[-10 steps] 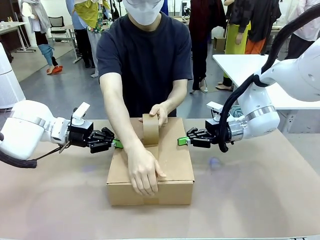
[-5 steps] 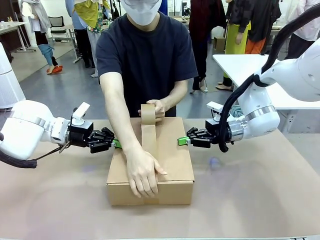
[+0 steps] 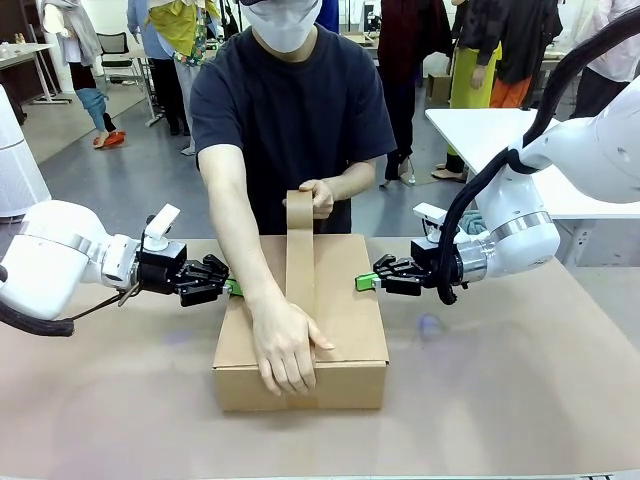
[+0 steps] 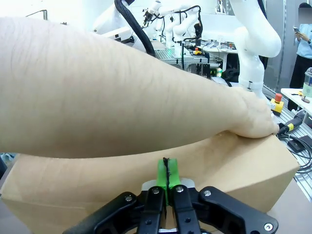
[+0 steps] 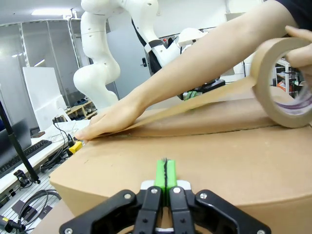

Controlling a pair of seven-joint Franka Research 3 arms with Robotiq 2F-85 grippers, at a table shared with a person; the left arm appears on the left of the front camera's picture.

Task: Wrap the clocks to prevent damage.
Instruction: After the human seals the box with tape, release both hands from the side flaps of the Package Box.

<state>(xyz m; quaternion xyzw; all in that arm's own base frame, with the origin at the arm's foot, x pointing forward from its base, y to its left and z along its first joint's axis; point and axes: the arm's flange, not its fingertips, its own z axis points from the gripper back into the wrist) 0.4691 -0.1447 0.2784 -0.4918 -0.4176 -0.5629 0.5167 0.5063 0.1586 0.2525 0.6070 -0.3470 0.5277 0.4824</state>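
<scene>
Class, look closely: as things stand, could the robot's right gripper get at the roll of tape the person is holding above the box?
Probably not easily: the right gripper is shut on the box top at its right edge, and the tape roll sits higher, gripped in the person's hand.

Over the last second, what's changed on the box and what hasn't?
The person's hand holding the tape roll has lifted it up and back toward the far edge of the cardboard box, drawing a longer strip of tape along the top. Their other hand stays pressed on the near edge. The left gripper and right gripper remain shut on the box top at its left and right edges.
</scene>
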